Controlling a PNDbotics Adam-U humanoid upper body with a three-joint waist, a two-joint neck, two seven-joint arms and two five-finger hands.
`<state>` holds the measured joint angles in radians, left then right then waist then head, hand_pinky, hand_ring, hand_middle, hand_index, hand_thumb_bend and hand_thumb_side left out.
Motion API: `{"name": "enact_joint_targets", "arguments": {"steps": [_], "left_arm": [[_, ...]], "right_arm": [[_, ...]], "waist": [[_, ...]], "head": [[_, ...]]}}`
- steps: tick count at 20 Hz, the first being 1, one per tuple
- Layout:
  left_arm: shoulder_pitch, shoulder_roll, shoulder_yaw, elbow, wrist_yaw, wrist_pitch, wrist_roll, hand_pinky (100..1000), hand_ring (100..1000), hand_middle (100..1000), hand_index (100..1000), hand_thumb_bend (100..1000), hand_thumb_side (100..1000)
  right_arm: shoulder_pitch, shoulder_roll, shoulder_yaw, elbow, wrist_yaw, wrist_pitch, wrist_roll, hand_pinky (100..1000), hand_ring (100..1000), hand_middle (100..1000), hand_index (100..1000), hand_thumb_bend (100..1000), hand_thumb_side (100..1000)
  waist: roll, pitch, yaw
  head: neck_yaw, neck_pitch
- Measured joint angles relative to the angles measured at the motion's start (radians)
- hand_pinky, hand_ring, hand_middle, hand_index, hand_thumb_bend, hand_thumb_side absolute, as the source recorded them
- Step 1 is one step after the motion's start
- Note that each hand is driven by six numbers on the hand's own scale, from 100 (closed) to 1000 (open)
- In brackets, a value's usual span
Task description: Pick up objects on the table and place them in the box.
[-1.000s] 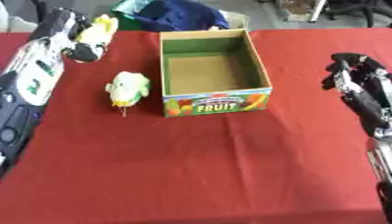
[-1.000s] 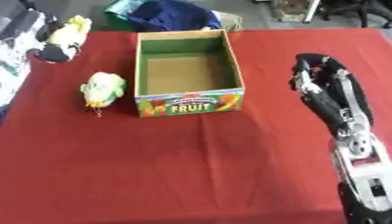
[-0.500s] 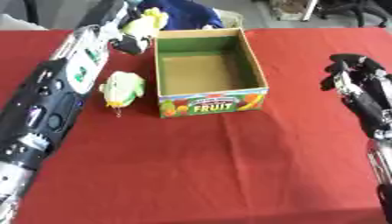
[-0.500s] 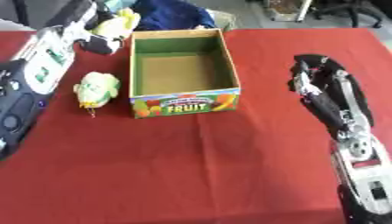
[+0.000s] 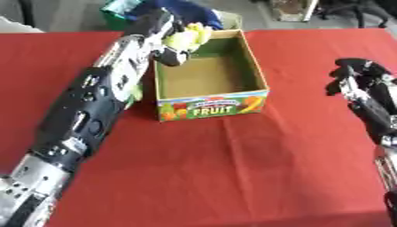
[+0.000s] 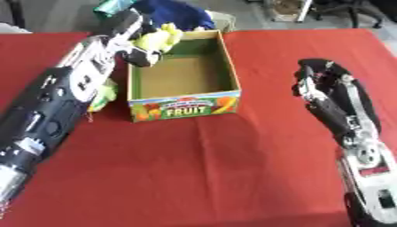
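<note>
Red cloth covers the table (image 5: 232, 177) across nearly the whole frame. My left arm (image 5: 85, 119) is the next biggest thing, running from lower left up to the top centre-left. Cardboard box (image 5: 213, 99) sits upper centre, open top, "FRUIT" printed on its near wall, inside looks bare brown. Right arm comes up the right edge w/ the right hand (image 6: 318, 82) at mid-right, well apart from the box, fingers curled in, nothing in it as far as I can see.

Left hand (image 5: 163, 33) is at the box's far-left corner, fingers wrapped round a yellow-green toy (image 5: 186, 35) that hangs over the rim at that corner; can't tell if it touches the rim. A 2nd green toy (image 6: 105, 95) lies on the cloth just left of the box, mostly hidden behind my forearm. Blue cloth bundle (image 6: 174, 13) lies beyond the table at top centre.
</note>
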<state>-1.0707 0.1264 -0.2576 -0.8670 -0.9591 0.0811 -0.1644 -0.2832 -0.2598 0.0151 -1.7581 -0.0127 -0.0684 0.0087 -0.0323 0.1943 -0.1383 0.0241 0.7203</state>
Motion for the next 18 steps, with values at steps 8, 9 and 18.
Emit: {"name": "enact_joint_targets", "arguments": {"steps": [8, 9, 18], "left_arm": [[0.024, -0.035, -0.011, 0.058, -0.026, -0.06, -0.031, 603, 554, 541, 756, 595, 162], [0.024, -0.035, -0.011, 0.058, -0.027, -0.064, -0.032, 621, 577, 566, 775, 737, 249], [0.024, -0.028, -0.011, 0.022, -0.027, -0.067, 0.011, 731, 727, 695, 826, 965, 522]], "right_arm": [[-0.004, 0.002, 0.004, 0.0, -0.004, 0.001, 0.003, 519, 523, 565, 729, 100, 447], [-0.004, 0.002, 0.004, 0.0, -0.004, 0.002, 0.003, 519, 523, 565, 728, 100, 448], [-0.004, 0.002, 0.004, 0.0, -0.004, 0.002, 0.004, 520, 523, 565, 728, 100, 447]], "waist": [[0.0, 0.002, -0.004], [0.0, 0.002, -0.004], [0.0, 0.002, 0.007]], "head": [[0.0, -0.001], [0.0, -0.001], [0.0, -0.005]]}}
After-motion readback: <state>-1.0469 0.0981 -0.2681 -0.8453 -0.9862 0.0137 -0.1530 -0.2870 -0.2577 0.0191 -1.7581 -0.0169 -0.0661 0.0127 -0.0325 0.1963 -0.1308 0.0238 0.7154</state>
